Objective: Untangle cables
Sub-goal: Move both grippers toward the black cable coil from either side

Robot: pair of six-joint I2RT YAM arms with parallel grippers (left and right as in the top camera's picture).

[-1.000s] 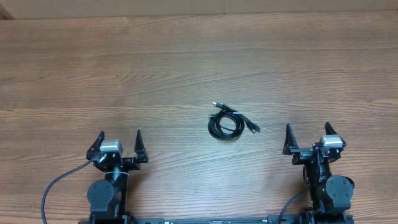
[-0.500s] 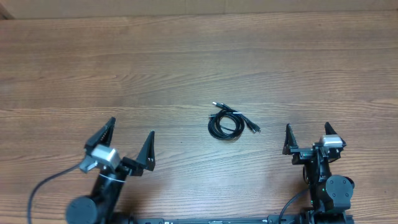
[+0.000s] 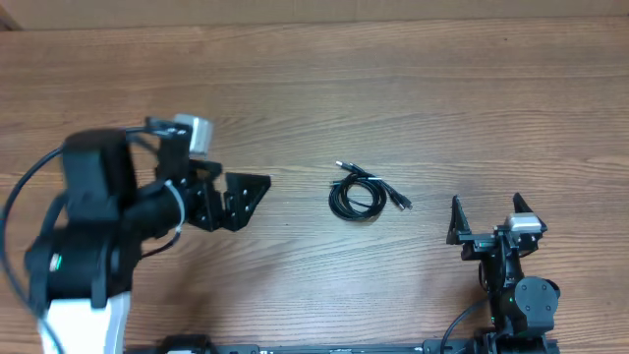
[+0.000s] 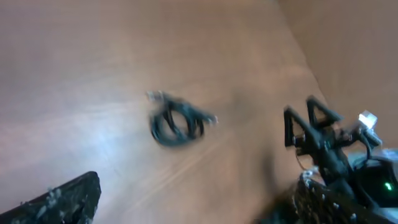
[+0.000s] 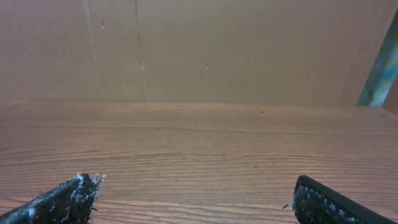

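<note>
Left gripper (image 3: 251,202): jaws spread wide, nothing held, raised over the table (image 3: 393,79) and aimed toward the cables (image 3: 359,195), which lie near it to its right, apart from it. Right gripper (image 3: 486,211): jaws likewise wide and empty, parked at the near edge, beyond the cables on the other side. Cables: one small flat coil on bare wood near the table's middle, between the two grippers, touched by neither. Hazards, as judged: several strands may be pinched at once by so wide a jaw, so that the knot is tightened or the whole coil dragged; the wood may be scraped by the fingertips, since the coil lies flat. Long axis, seen from overhead: far-left to near-right, one plug (image 3: 341,164) pointing far-left, another (image 3: 403,204) toward the right gripper.
</note>
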